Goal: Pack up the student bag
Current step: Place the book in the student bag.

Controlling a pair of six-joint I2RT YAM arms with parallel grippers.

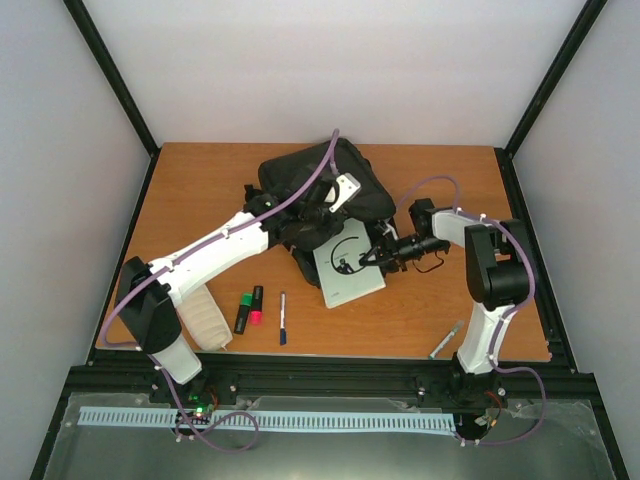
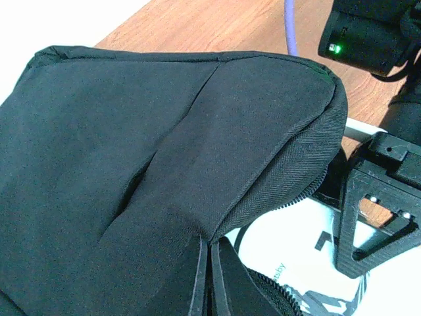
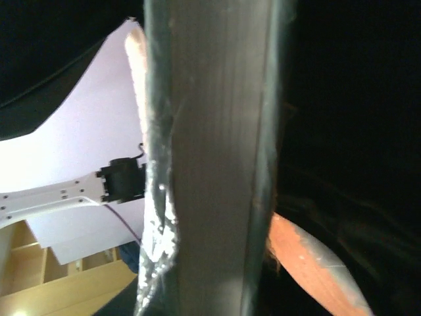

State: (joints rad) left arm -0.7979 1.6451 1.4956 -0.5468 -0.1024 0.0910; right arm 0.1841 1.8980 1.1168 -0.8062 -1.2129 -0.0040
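The black student bag lies at the back middle of the table, its zipped mouth toward me. My left gripper is shut on the bag's upper flap, with the pinched fabric folded between its thin fingers. A white book with a black circle on its cover lies at the mouth, partly under the flap. My right gripper is shut on the book's right edge. In the right wrist view that grey edge fills the middle. The book's white cover shows under the zipper.
A whitish ribbed pouch lies at the front left beside my left arm. Next to it are two highlighters and a dark pen. A silver pen rests near the right arm's base. Black frame posts border the table.
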